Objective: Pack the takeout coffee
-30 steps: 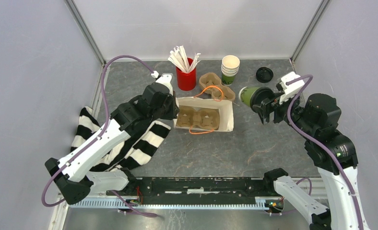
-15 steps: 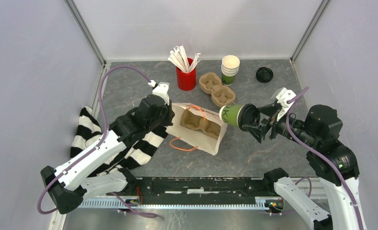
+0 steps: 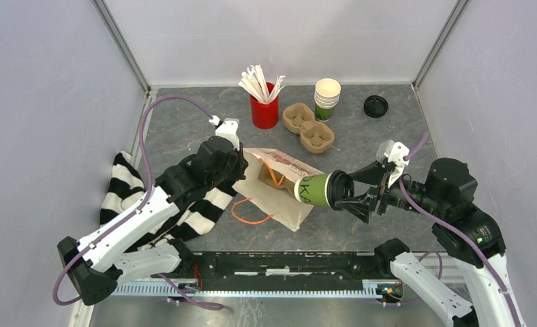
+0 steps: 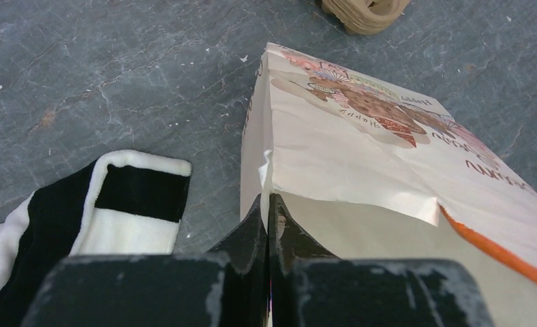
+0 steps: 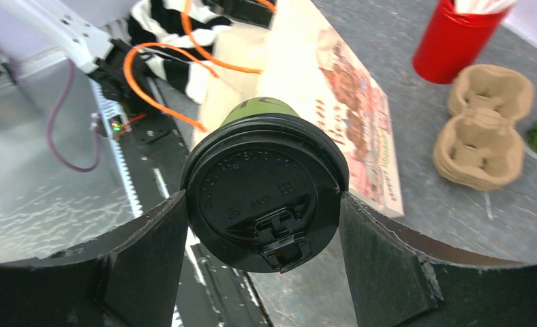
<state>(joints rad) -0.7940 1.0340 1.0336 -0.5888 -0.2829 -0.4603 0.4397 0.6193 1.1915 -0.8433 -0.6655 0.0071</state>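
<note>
The takeout coffee (image 3: 317, 189) is a green cup with dark lettering and a black lid (image 5: 264, 191). My right gripper (image 3: 347, 191) is shut on its lid end and holds it sideways above the table, bottom toward the mouth of the white paper bag (image 3: 283, 184). The bag stands upright with orange handles and a cardboard carrier (image 3: 283, 182) inside. My left gripper (image 4: 268, 204) is shut on the bag's edge (image 4: 266, 163), at the bag's left end (image 3: 242, 170).
A red cup of white stirrers (image 3: 264, 102), a spare cardboard carrier (image 3: 309, 127), a stack of lidless green cups (image 3: 326, 97) and a lone black lid (image 3: 375, 105) stand at the back. A black and white striped cloth (image 3: 143, 204) lies under my left arm.
My right gripper has carried the coffee left and nearer, down to the bag's mouth. The bag has swung round in my left gripper, which stays shut on its edge.
</note>
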